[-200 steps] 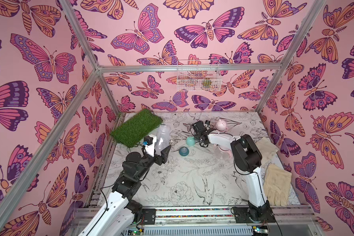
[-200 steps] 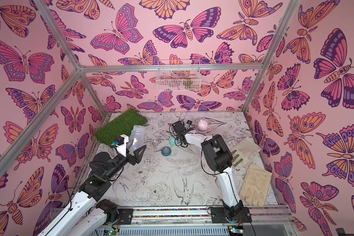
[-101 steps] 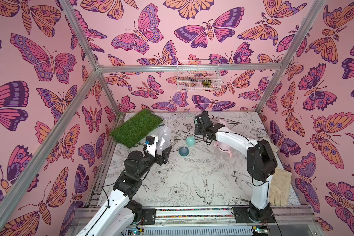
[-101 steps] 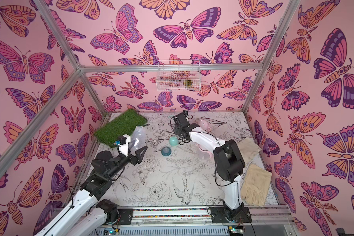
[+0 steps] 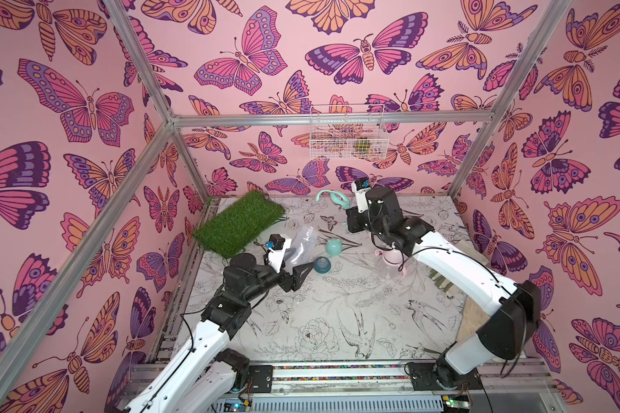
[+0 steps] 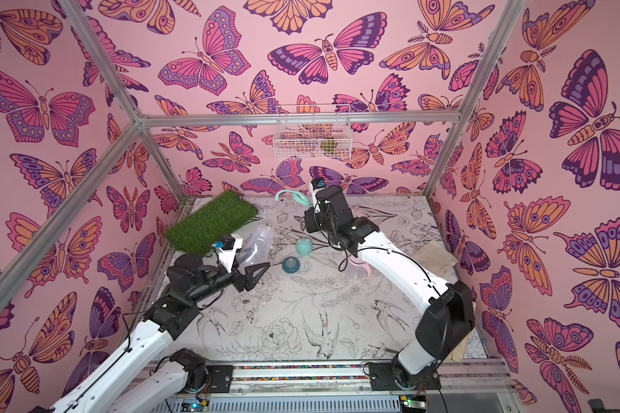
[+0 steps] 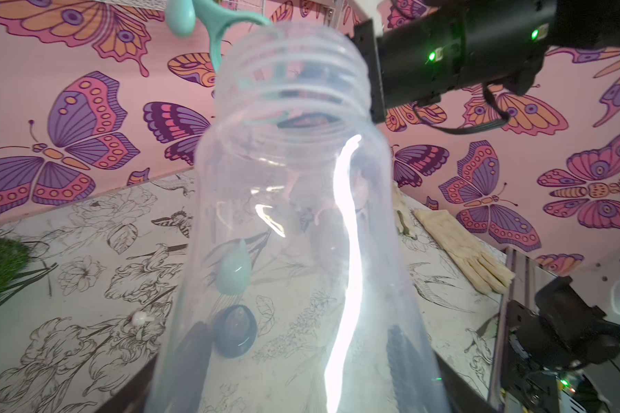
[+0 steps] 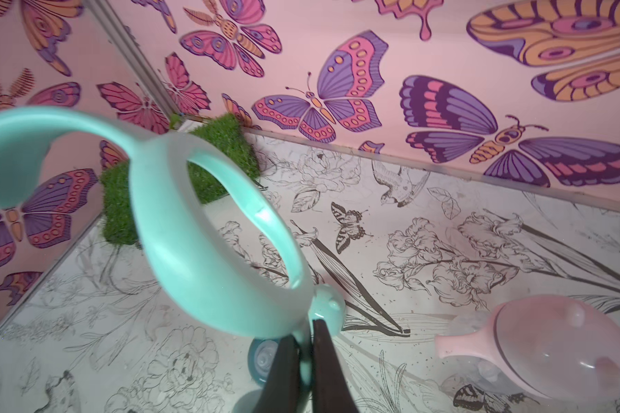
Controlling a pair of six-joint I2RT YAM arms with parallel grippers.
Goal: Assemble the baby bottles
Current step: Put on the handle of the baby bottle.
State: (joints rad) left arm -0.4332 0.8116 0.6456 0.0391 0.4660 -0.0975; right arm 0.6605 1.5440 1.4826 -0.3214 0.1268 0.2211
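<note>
While aloft, clear bottle (image 5: 301, 241) empty.

grass mat (image 5: 238, 223) back-left on table (image 5: 337, 304) | nipple collar (image 5: 322, 265) before domed cap (image 5: 333, 246) | gloves (image 6: 437, 254) at right edge

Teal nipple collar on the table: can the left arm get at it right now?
Probably not to grasp it: the teal collar lies just beyond the left gripper with nothing between, but that gripper is shut on the clear bottle.

2-handled ring (image 8: 187, 257): teal. Bottle (image 7: 294, 250): clear. Domed cap (image 8: 552, 339): teal. Nipple collar (image 5: 322, 265): seemingly blue-teal. Worktop (image 5: 337, 321): white, black floral line-drawings.
</note>
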